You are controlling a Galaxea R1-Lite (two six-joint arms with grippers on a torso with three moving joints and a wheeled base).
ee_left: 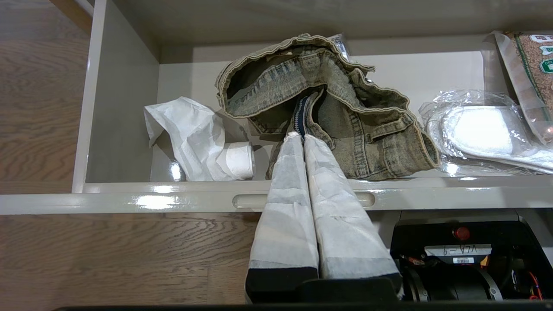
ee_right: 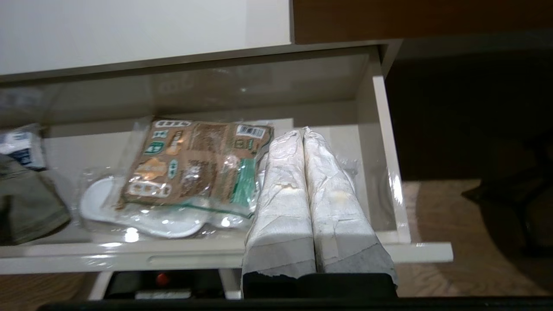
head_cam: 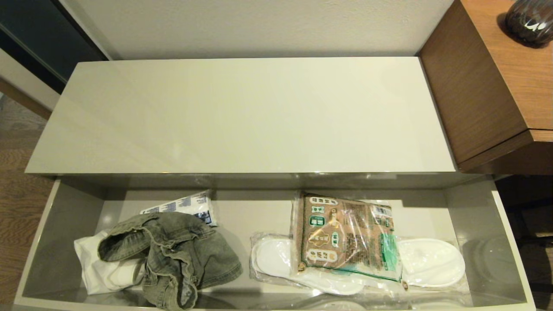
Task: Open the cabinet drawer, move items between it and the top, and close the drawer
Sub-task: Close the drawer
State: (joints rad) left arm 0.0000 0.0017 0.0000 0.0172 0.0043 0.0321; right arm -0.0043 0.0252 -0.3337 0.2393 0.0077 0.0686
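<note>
The long glossy pale grey-beige cabinet drawer [head_cam: 60, 233] is standing open, holding 1 faded grey-green denim garment [head_cam: 181, 255], 1 white cloth [head_cam: 97, 268] beside it, 1 wrapped slipper pair [head_cam: 432, 261] and 1 brown-and-green packet [head_cam: 341, 235], below the bare cream-white surface [head_cam: 242, 116]. Wood floor [ee_left: 39, 108] is lying alongside. Both left gripper [ee_left: 302, 140] and right gripper [ee_right: 302, 134] are hovering, jaws pressed together, empty.

The head camera looks steeply down from above, onto the cabinet's top [head_cam: 242, 116] with the open cabinet drawer [head_cam: 60, 224] nearer the lens than the wall behind it. The left wrist camera sits low behind the left pincer [ee_left: 302, 137], just outside the drawer's front rim, facing in at the denim garment [ee_left: 345, 125] and white cloth [ee_left: 194, 138], close up. The right wrist camera rides behind the right pincer [ee_right: 302, 133], likewise outside the front rim, facing the drawer's other end over the printed packet [ee_right: 194, 164]. Both wrist views share the slippers [ee_left: 479, 129]; the head view takes in everything both see inside the drawer.
</note>
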